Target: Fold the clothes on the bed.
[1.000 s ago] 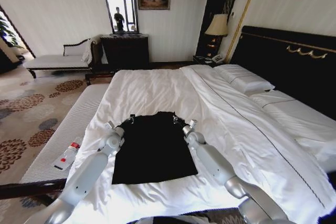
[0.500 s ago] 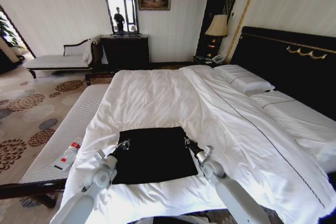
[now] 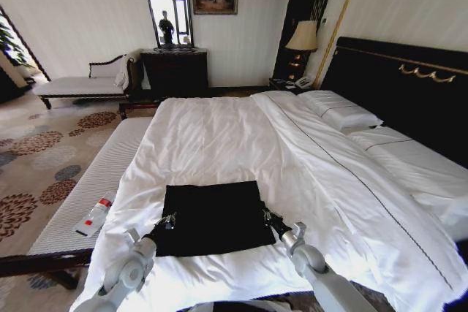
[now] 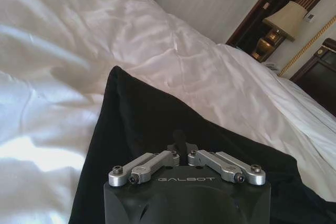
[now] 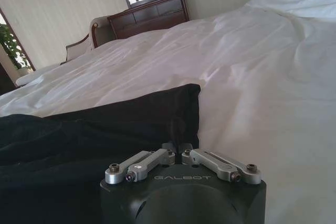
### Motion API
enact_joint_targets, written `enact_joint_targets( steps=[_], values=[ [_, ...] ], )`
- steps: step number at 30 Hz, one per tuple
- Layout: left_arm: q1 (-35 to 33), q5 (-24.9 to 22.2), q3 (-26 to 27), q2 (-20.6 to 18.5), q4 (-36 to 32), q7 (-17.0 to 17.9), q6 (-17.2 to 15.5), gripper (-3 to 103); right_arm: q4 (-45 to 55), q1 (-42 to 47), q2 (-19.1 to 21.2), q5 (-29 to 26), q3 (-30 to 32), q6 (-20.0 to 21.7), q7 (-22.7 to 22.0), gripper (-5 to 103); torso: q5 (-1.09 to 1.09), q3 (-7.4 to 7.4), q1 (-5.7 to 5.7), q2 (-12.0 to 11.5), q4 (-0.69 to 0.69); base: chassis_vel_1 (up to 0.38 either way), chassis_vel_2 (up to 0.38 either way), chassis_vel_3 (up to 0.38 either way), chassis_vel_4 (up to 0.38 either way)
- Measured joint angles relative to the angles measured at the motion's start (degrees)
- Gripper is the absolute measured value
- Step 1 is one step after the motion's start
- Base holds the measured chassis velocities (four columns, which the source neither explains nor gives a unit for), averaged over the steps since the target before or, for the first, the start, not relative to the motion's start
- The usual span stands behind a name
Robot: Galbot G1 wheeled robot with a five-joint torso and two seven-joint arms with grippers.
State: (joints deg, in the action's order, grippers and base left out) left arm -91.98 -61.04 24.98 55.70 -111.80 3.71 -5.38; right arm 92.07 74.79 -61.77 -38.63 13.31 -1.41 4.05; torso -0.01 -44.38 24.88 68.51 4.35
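Both arms reach up from the lower frame; the left pincer [image 3: 170,219] and right pincer [image 3: 268,218] are each closed, pinching the black T-shirt's [image 3: 213,215] side edges, lower centre on the bed [image 3: 219,137]; fingers visible against the cloth.

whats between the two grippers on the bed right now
The folded black T-shirt spans the stretch between the left gripper and the right gripper, flat on the bed; the head view shows it.
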Motion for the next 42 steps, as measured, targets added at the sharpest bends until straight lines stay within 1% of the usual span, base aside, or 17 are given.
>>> enact_joint_targets(
  steps=[3,4,6,8,10,15,20,27,35,38,42],
  values=[
    [-4.5,0.9,2.1,0.5,-2.3,-0.8,0.4,2,1.4,0.1,0.1,0.7,-0.6,-0.1,-0.3,1,0.01,0.00,0.00,0.0,-0.01,0.000,0.000,0.000,0.000],
    [-4.5,0.9,2.1,0.5,-2.3,-0.8,0.4,2,1.4,0.1,0.1,0.7,-0.6,-0.1,-0.3,1,0.01,0.00,0.00,0.0,-0.01,0.000,0.000,0.000,0.000],
    [-6.8,0.7,3.4,0.9,-3.9,-1.1,0.4,2,1.8,-0.2,0.1,0.5,-0.9,0.0,-0.7,1,0.01,0.00,0.00,0.0,0.00,0.000,0.000,0.000,0.000],
    [-8.3,0.5,4.3,1.0,-4.6,-1.5,0.4,2,2.0,-0.4,0.5,-0.1,-1.0,0.1,-0.9,1,0.02,0.00,0.00,0.0,-0.03,0.000,0.000,0.000,0.000],
    [-8.5,0.6,4.6,1.1,-4.6,-1.6,0.4,2,2.1,-0.4,0.7,-0.2,-1.0,0.1,-1.0,1,0.01,0.00,0.00,0.0,-0.03,0.000,0.000,0.000,0.000],
    [-7.6,0.7,4.8,1.2,-3.1,-1.7,0.5,2,2.7,0.6,1.8,-0.3,-0.5,0.1,-0.9,1,0.01,-0.01,0.00,0.0,0.00,0.000,0.000,0.000,0.000],
    [-4.4,0.0,4.4,1.4,-1.1,-1.5,0.5,2,4.9,3.9,2.0,1.0,1.1,-0.4,-0.5,1,0.00,-0.01,0.00,0.0,0.01,0.000,0.000,0.000,0.000],
    [-4.3,0.9,3.6,1.3,-0.9,-1.5,0.7,2,3.1,4.1,1.2,2.8,0.4,-1.2,-0.4,1,0.03,-0.01,0.01,0.0,-0.01,0.000,0.000,0.000,0.000],
    [-3.7,1.8,2.8,1.7,-0.1,-1.5,0.9,2,3.4,4.8,1.2,3.0,0.3,-1.3,-0.4,1,0.01,0.00,0.00,0.0,-0.01,0.000,0.000,0.000,0.000],
    [-3.3,1.8,3.0,1.5,-0.1,-1.5,1.0,2,4.0,5.4,1.5,2.9,0.8,-1.3,-0.4,1,0.01,-0.01,0.00,0.0,0.01,0.000,0.000,0.000,0.000],
    [-3.5,2.3,2.8,1.3,0.1,-1.5,1.0,2,3.6,5.1,1.4,3.1,0.5,-1.3,-0.3,1,0.01,0.00,0.01,0.0,0.00,0.000,0.000,0.000,0.000]
  ],
)
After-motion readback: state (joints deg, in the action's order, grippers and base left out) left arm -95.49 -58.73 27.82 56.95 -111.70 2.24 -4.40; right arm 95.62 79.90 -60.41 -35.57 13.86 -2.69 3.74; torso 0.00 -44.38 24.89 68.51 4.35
